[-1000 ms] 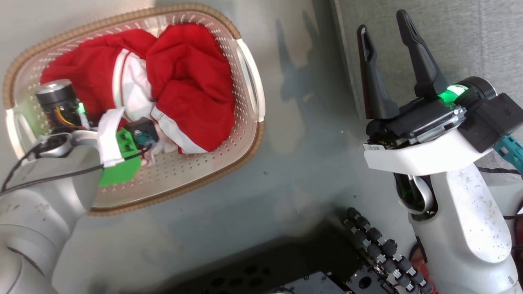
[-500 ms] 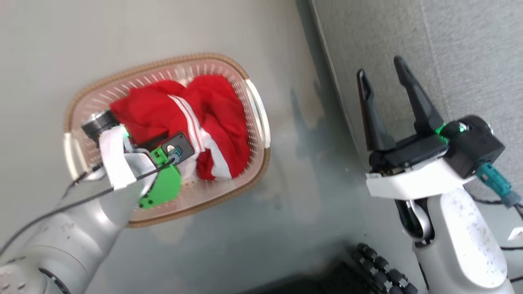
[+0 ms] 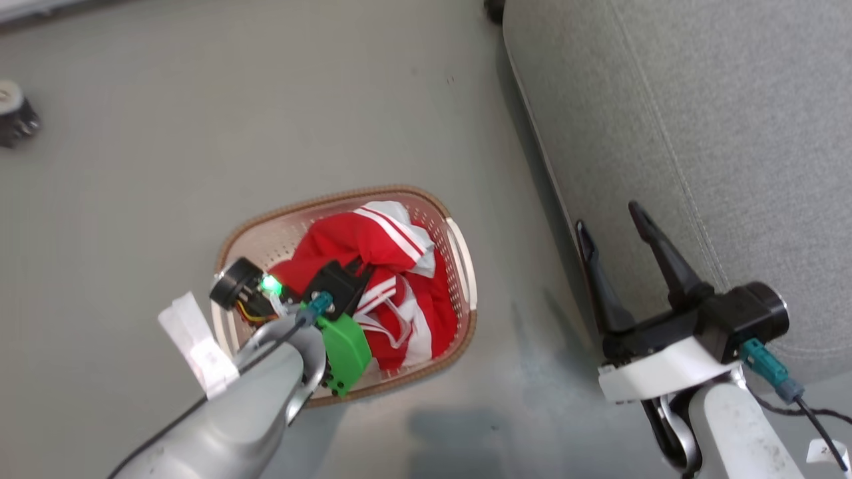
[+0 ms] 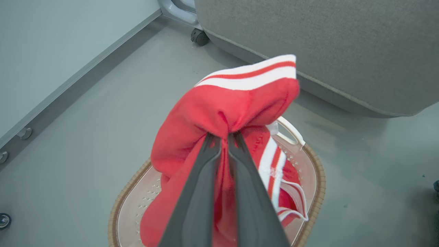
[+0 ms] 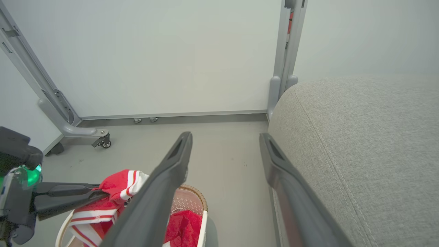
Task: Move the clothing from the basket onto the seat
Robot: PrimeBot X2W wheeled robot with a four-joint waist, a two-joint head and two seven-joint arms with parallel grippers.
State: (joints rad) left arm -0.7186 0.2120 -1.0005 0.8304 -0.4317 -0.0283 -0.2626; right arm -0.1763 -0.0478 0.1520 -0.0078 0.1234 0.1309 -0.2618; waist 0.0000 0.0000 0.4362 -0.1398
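The left gripper [image 4: 223, 135] was clamped on a bunch of the red striped garment [image 4: 226, 99], which hung over the basket [image 4: 317, 178], the right gripper [image 3: 609, 217] gaping empty beside the grey seat [image 3: 699, 133], and I reckoned it needed lifting clear of the rim before any swing across.

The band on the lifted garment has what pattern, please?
The garment's band is white with one red stripe; left wrist view.

clothing [image 4: 223, 103]: red, white stripe trim | basket [image 3: 263, 243]: cream-white perforated walls, white handles, brown woven-look rim | seat [image 3: 699, 100]: grey fabric, paler stitched seam | floor [image 3: 200, 133]: plain grey | left gripper [image 4: 223, 135], right gripper [image 5: 224, 137]: dark grey fingers | left wrist bracket [image 3: 343, 349]: bright green | right forearm [image 3: 732, 432]: white | wall [image 5: 171, 51]: pale grey-white
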